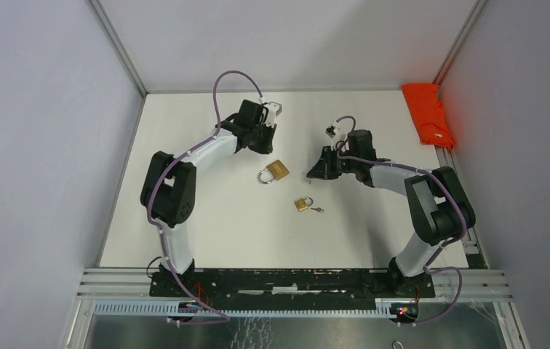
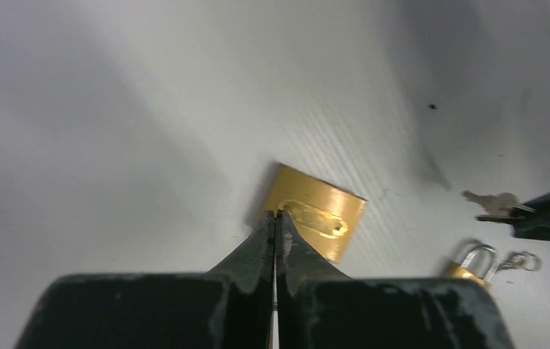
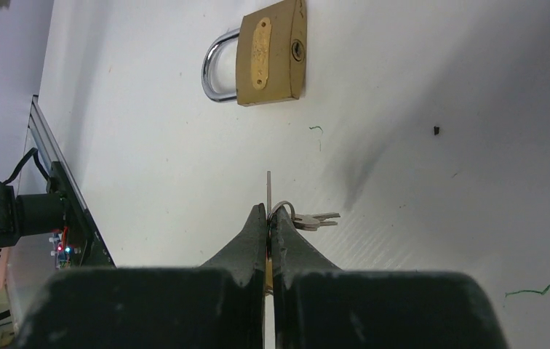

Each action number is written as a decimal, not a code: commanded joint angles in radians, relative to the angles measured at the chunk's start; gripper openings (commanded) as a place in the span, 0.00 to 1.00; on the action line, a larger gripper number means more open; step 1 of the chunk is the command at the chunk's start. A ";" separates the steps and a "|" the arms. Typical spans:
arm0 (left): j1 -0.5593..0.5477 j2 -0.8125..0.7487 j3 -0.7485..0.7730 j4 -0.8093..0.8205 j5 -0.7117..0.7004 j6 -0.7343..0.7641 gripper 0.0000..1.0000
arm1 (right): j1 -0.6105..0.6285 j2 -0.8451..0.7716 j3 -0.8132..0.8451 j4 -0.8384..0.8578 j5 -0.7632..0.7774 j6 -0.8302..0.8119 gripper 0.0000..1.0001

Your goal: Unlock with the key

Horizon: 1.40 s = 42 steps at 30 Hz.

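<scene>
Right gripper (image 3: 268, 212) clamps the key (image 3: 268, 187); large padlock (image 3: 266, 52) lies ahead, apart; left gripper (image 2: 276, 216) closed.

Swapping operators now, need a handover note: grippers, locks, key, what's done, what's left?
Left gripper: shut, empty, tips by the large padlock; contact unclear.
Right gripper: shut on the key, blade out toward that padlock, not yet in its keyhole.
Small padlock lies apart, another key beside it.
Done: key picked up. Left: insert, turn, open the shackle.
</scene>
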 commanded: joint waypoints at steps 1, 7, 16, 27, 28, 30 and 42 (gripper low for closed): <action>-0.017 -0.045 -0.035 -0.044 0.066 -0.277 0.02 | -0.006 -0.002 0.042 0.026 -0.004 0.007 0.00; -0.088 -0.082 -0.099 -0.159 -0.157 -0.370 0.02 | -0.006 -0.009 0.045 0.015 0.006 0.005 0.00; -0.101 -0.061 -0.127 -0.194 -0.299 -0.388 0.02 | -0.006 -0.025 0.039 0.022 0.009 0.015 0.00; -0.100 0.059 -0.067 -0.133 -0.281 -0.366 0.02 | -0.007 -0.002 0.078 -0.035 0.023 -0.031 0.00; -0.100 0.063 -0.066 -0.127 -0.276 -0.367 0.02 | -0.007 0.001 0.081 -0.040 0.020 -0.035 0.00; -0.098 0.077 -0.060 -0.127 -0.284 -0.362 0.02 | -0.007 0.009 0.089 -0.049 0.014 -0.036 0.00; -0.050 0.168 0.039 -0.112 -0.349 -0.256 0.02 | 0.033 0.147 0.234 -0.175 -0.036 -0.114 0.00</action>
